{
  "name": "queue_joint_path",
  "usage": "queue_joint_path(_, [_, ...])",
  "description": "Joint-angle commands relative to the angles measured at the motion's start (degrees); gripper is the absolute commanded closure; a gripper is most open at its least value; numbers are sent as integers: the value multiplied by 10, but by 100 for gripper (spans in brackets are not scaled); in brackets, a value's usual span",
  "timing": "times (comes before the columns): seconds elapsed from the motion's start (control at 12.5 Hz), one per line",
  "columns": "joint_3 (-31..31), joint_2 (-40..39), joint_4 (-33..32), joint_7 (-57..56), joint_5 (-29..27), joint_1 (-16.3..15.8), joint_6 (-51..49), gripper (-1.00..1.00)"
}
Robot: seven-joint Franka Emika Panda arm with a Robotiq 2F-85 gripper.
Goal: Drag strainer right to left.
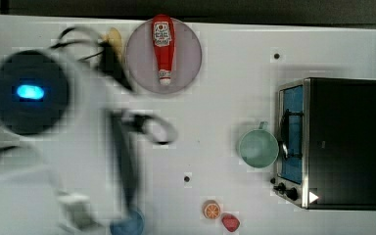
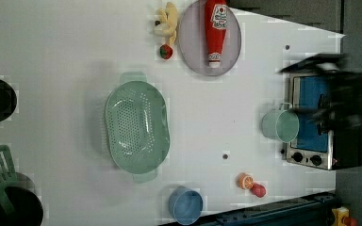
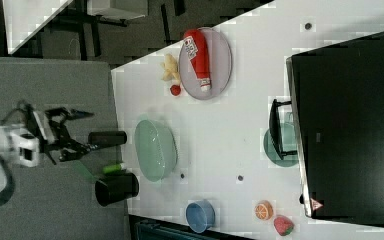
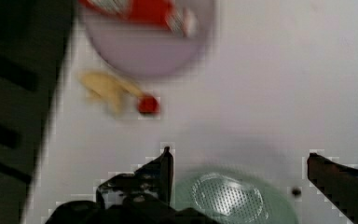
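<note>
The jaws are standing wide apart and are holding nothing. In the wrist view the gripper (image 4: pixel 240 168) is hanging above the white table (image 4: pixel 270 84), with the strainer (image 4: pixel 233 196) lying below, between its two dark fingers (image 4: pixel 165 170) and not touching them. In the right view the gripper (image 3: pixel 82 131) is floating well off the table's edge, at the right view's left, with its fingers pointing toward the strainer (image 3: pixel 155 150).

The strainer (image 2: pixel 136 126) is resting on the table (image 2: pixel 66 52) in the left view, open side up, a little toward the left view's left of the middle. A blue cup (image 2: pixel 186 205) is standing near its lower end, and a grey plate (image 2: pixel 191 42) carrying a red ketchup bottle (image 2: pixel 215 30) is lying beyond its upper end. Beside the plate, a yellow toy (image 2: pixel 167 21) and a small red fruit (image 2: pixel 166 52) are lying close together. A green mug (image 2: pixel 280 125) is standing upright just before the toaster oven (image 2: pixel 318 122) at the left view's right. An orange slice (image 2: pixel 244 180) and a strawberry (image 2: pixel 258 189) are sitting near each other at the table's lower edge. In the top view the blurred arm (image 1: pixel 68 147) is covering the top view's left part.
</note>
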State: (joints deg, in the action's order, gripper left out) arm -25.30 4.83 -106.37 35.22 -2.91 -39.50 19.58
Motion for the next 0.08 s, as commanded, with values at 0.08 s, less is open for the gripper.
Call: queue_joint_path(0.08, [-72,19,5,-233,59,54,-76,-100])
